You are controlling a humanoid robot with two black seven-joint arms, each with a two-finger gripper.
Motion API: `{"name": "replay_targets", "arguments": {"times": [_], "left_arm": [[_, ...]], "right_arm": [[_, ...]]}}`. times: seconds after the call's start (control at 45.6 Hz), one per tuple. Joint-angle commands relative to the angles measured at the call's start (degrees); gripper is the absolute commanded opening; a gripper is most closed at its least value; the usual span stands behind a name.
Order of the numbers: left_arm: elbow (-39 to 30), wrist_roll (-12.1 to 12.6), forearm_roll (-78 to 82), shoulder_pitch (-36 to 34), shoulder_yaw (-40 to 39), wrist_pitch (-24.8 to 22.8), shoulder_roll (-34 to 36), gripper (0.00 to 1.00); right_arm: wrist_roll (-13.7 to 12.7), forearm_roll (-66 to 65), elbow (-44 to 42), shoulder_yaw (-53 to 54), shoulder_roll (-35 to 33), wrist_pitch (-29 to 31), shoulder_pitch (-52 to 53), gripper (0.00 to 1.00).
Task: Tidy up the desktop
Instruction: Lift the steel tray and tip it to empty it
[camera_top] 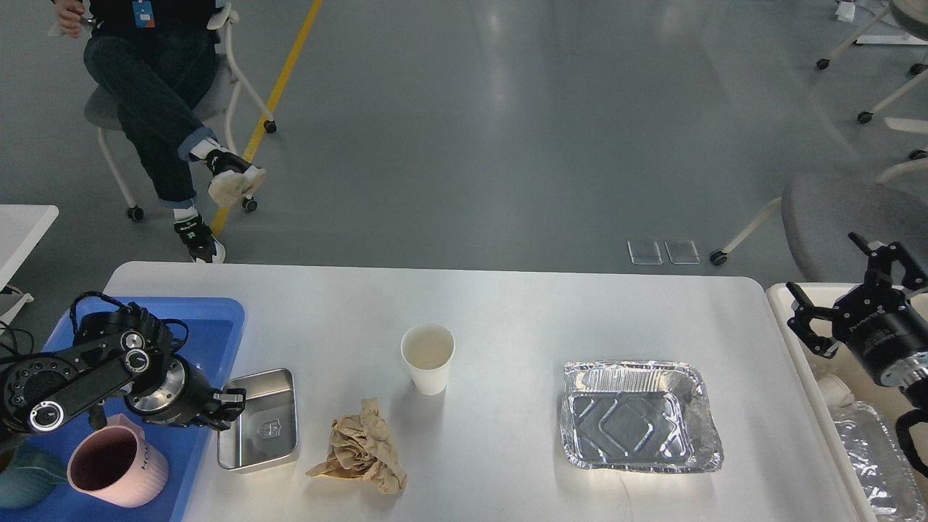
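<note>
While the left gripper point(233, 407) has its fingers clamped on the steel tray's point(259, 419) rim, the tray likely goes next into the blue bin point(210, 319). Right gripper point(844, 301) hangs with fingers apart.

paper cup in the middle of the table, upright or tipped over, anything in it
Upright: the paper cup stands on its base on the desktop with its round mouth facing up. Inside only pale wall and bottom show; it looks empty.
</note>
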Motion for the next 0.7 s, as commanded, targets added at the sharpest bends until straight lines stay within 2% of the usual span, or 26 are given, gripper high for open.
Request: {"name": "replay_targets", "arguments": {"times": [0.0, 0.68], "left_arm": [[0.01, 0.3, 0.01, -0.19, 0.04, -0.02, 0.13, 0.0], [-0.69, -0.14, 0.19, -2.03, -1.01, 3.41, 0.66, 0.0]], "right_arm": [[0.02, 0.0, 0.06, -0.01, 0.0, 0.0, -0.08, 1.0], [-0.06, 0.09, 0.24, 0.51, -0.26, 0.0, -0.79, 1.0]]}}
